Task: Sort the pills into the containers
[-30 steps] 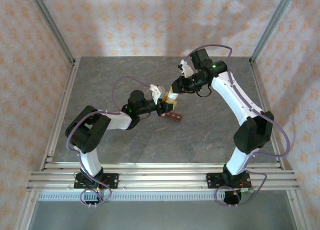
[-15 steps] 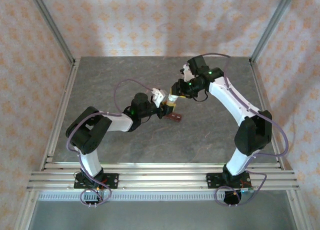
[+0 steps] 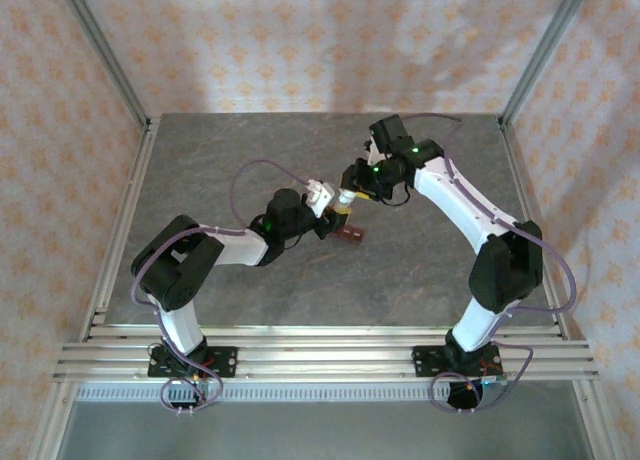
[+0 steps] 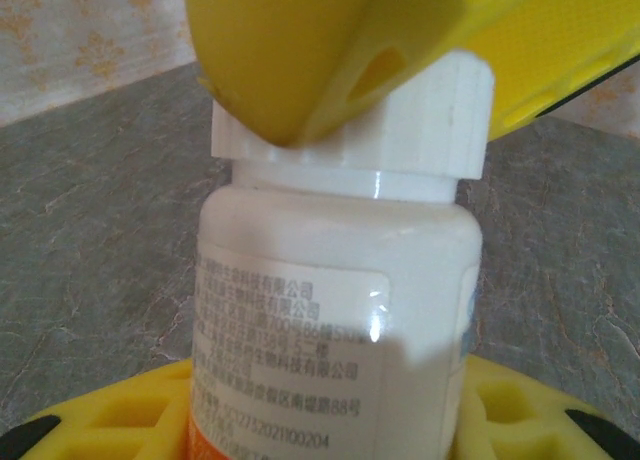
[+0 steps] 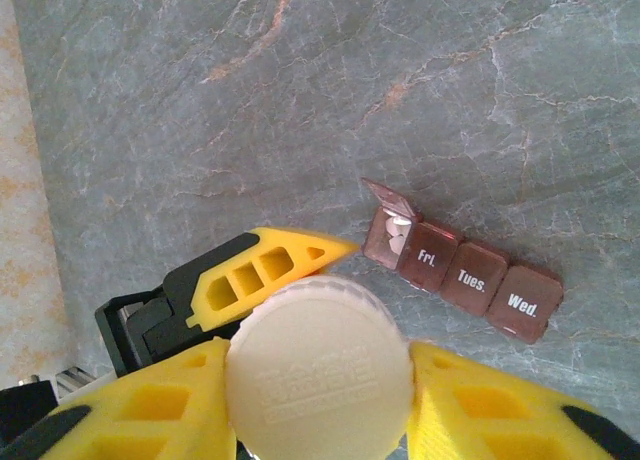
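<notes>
Right wrist has moved down. My right gripper (image 3: pixel 350 188) pinches the cap (image 5: pixel 318 370); my left gripper (image 3: pixel 332 216) clasps the white bottle (image 4: pixel 335 310). The containers (image 5: pixel 460 275) lie on the table (image 5: pixel 200 100) at 2 o'clock of the cap, with the end lid up over the pills (image 5: pixel 397 237).

- Arms: two, the left arm (image 3: pixel 215 248) and the right arm (image 3: pixel 455 195).
- Grippers: two, the left gripper (image 4: pixel 330 420) and the right gripper (image 5: pixel 318 380).
- Bottle (image 4: pixel 330 310): one, white.
- Cap (image 5: pixel 318 355): one.
- Strip (image 5: pixel 460 275): one, with four compartments; one lid is up and three are down.
- Pills (image 5: pixel 398 238): a few white ones, too small to count exactly.
- Table (image 5: pixel 250 100): one.
</notes>
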Robot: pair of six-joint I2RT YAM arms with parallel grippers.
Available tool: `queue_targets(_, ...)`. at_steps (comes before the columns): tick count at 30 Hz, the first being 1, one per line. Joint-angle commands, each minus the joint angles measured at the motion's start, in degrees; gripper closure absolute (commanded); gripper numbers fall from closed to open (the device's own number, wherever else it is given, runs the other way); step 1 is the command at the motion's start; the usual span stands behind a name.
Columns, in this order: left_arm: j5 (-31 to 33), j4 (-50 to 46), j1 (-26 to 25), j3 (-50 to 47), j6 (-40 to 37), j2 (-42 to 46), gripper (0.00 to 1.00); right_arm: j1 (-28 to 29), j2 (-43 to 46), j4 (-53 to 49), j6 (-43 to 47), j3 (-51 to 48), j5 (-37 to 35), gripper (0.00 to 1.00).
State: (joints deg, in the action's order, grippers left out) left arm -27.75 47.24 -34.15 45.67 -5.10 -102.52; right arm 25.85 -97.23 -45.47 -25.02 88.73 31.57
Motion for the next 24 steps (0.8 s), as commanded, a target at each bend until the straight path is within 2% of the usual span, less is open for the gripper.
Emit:
queue_targets(1,0.84,3.91,-0.76,1.68,-1.93,2.94,1.0,0.16,-0.48,-3.06,-0.05,2.72,-4.2,0.55)
queue_targets(11,0.03,4.17,-0.74,1.36,-1.49,2.54,1.0,-0.25,-5.68,-10.83,1.86,17.86,-5.15,0.33)
queue_targets(16,-3.08,4.08,-0.31,1.38,-1.0,2.69,1.0,-2.24,-6.57,-11.39,4.06,20.27,-4.01,0.3)
queue_targets(24,-11.07,6.93,1.54,1.9,3.61,2.36,1.0,-7.06,-1.45,-10.06,17.98,15.23,6.37,0.31)
